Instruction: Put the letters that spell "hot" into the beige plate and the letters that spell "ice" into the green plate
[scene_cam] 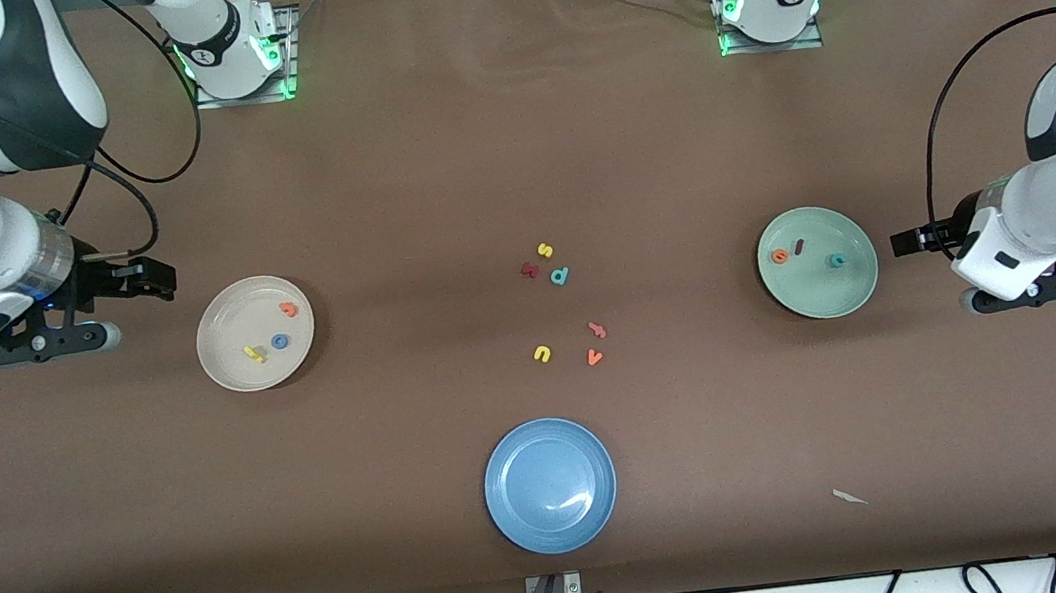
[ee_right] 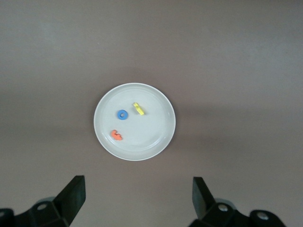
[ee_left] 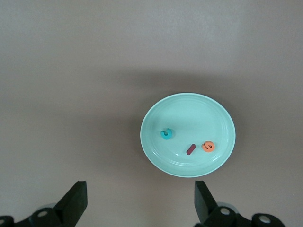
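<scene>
Step in hand: by the look of things the sorting is done, so what remains is to draw both arms clear without disturbing either plate.
Landmark: the blue plate, at the counter edge nearest the front camera; every place below is told from it.
Beige plate: farther from the camera than the blue plate, toward the right arm's end; in it lie the orange "h", the blue "o" and the yellow "t", each apart from the others.
Green plate: farther than the blue plate, toward the left arm's end; it holds the orange "e", the dark red "i" and the teal "c".
Leftover letters: a loose cluster on the bare counter, farther than the blue plate and between the two filled plates (none belongs to either word).
Right gripper: just outside the beige plate, fingers apart, holding nothing.
Left gripper: just outside the green plate, fingers apart, empty.
Doing it well: lift before swinging away, keep the fingers spread, and stay off the plate rims.
</scene>
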Robot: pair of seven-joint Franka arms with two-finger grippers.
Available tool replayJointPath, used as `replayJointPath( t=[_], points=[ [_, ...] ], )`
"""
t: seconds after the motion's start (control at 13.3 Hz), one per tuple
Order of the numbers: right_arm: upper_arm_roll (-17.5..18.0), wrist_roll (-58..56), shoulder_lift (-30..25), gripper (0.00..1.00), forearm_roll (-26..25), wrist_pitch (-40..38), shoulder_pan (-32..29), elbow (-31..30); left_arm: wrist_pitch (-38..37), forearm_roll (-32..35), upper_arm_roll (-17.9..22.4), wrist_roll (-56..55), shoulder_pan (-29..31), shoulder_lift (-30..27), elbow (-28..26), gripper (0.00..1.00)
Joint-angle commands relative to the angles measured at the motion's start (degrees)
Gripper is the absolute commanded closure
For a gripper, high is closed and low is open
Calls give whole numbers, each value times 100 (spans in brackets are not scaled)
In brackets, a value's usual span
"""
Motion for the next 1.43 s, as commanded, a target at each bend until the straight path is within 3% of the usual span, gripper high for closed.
replayJointPath(
  t=[0.0,0.15,0.53,0.6,0.83,0.9,1.05,1.21,1.36],
  points=[
    [-244,-253,-92,0,214,-160,160,104,-247,-106,-53,133,-8,-83,283,1],
    [-595,-349,-188,0,214,-361,405,104,-659,-89,-27,133,-253,-75,669,1],
    [-552,-324,-154,0,258,-397,415,279,-1293,-53,191,159,-868,13,1479,1],
    [-561,-324,-154,0,258,-441,406,297,-1399,-62,515,159,-1200,13,1654,1],
    [-579,-324,-136,0,249,-450,406,368,-1986,-263,2226,1042,-2755,-48,2584,1],
    [-579,-324,-127,0,241,-450,389,394,-2075,-621,2658,1264,-2968,-66,2805,1],
    [-587,-306,-127,0,249,-450,371,403,-2041,-1482,3406,1337,-3223,-275,2851,1],
    [-579,-315,-118,0,241,-459,397,622,-1989,-2159,4564,1354,-3907,-522,2842,1],
    [-587,-315,-127,0,249,-459,371,649,-1438,-3090,5724,1582,-4471,-995,2581,1]
  ],
)
